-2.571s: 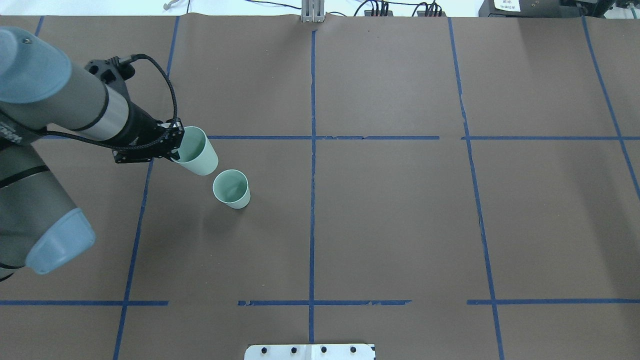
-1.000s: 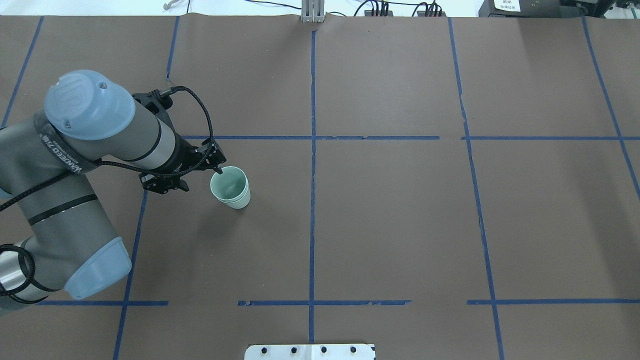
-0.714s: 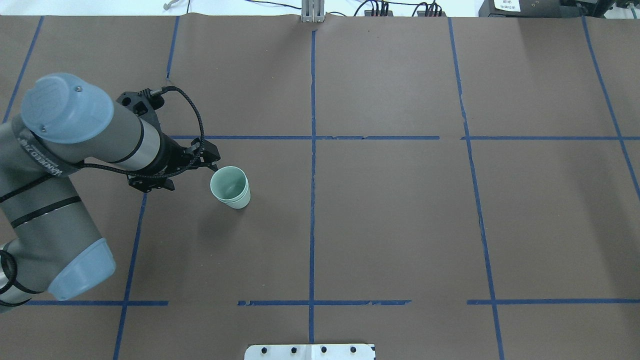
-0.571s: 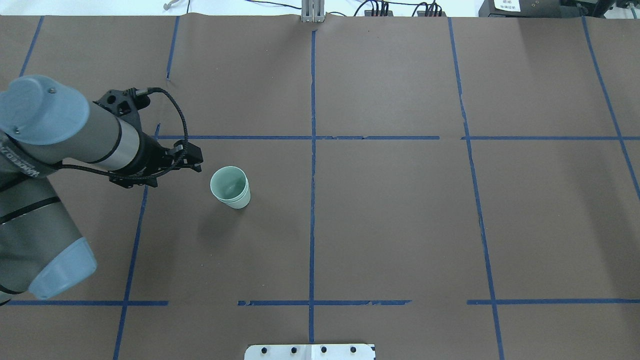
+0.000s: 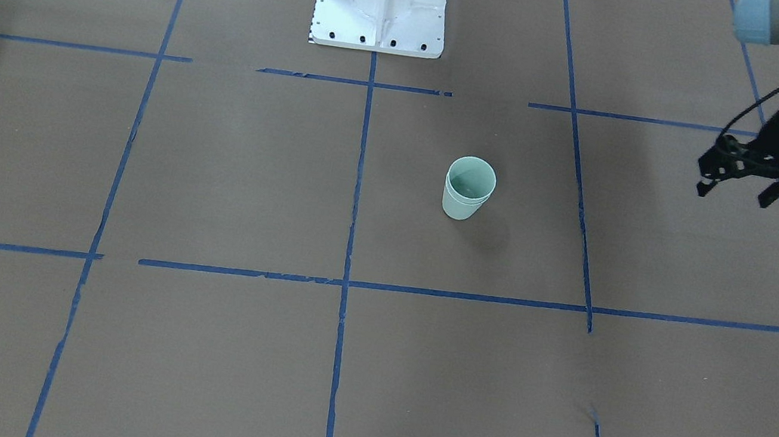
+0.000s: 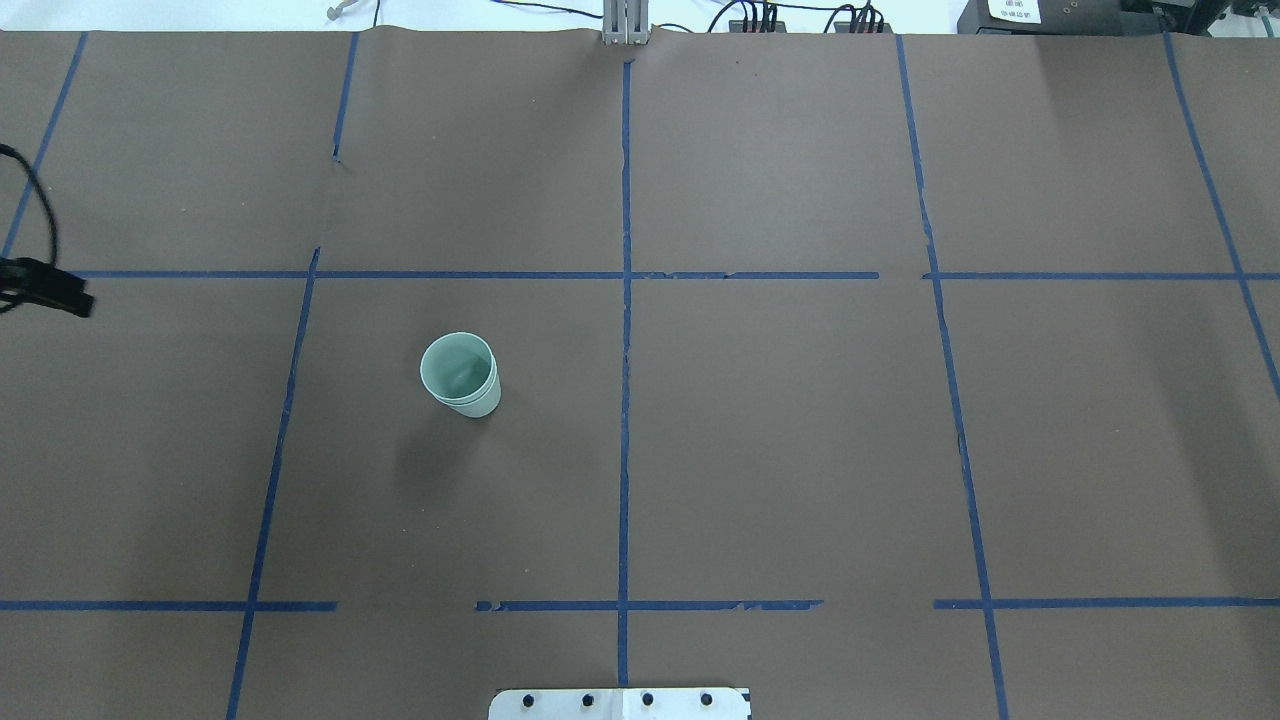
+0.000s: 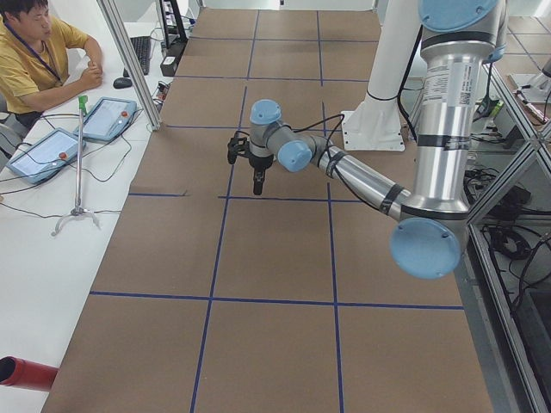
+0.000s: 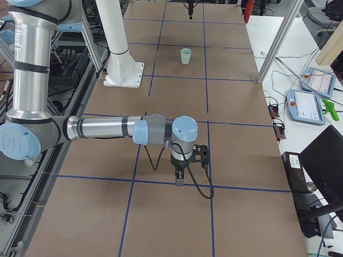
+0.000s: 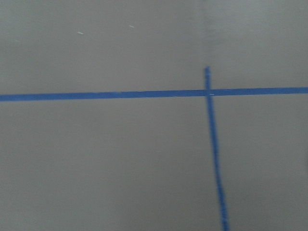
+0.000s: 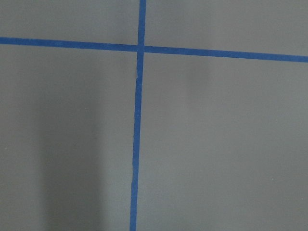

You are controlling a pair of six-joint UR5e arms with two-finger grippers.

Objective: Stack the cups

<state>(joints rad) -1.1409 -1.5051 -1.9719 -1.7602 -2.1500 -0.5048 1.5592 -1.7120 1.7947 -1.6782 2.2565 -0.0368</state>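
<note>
cups (image 5: 467,197) nested – left tool (image 5: 733,195) wide, empty; right tool (image 8: 179,181) – cannot tell.

Left fingers (image 6: 62,294) partly beyond overhead edge

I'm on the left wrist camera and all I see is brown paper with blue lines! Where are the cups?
Observer: The cups stand upright on the table, one nested inside the other.
Operator: Is my left tool close to them?
Observer: No, the left tool is well off to the side, jaws apart, holding nothing.
Operator: What about the other arm?
Observer: The right tool hangs over a blue tape line, far from the cups. I cannot tell if it is open.
</note>
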